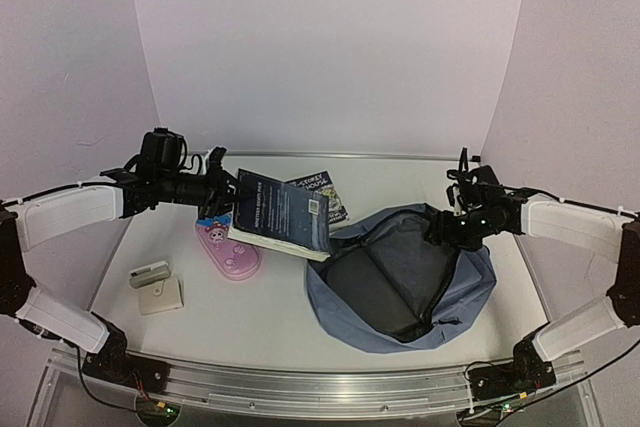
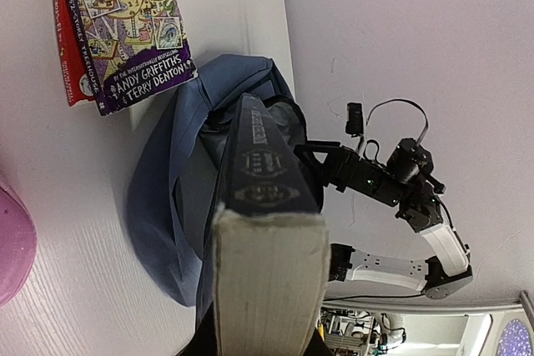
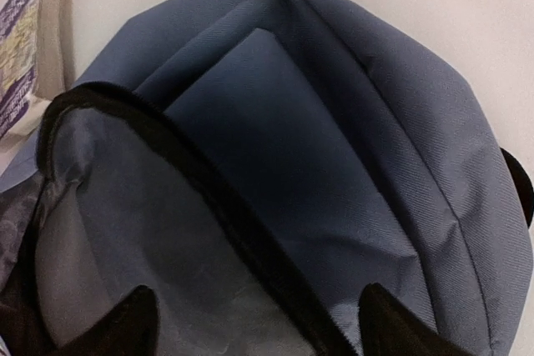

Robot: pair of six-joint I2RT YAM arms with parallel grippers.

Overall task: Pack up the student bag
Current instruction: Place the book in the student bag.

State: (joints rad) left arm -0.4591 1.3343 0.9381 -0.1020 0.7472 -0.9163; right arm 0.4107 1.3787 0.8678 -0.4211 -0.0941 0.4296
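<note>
Step in hand: loading book. Left gripper point(image 1: 222, 190) clamped on dark book point(image 1: 285, 212), aloft by left rim of student bag point(image 1: 345, 317), lying open centre-right on table. Right gripper point(image 3: 254, 310) jaws wide, straddling bag rim. Next move likely needs book angled into mouth.

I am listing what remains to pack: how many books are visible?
3. A dark book is held in the left gripper; the Treehouse book lies on what looks like a red book. More may be hidden.
</note>
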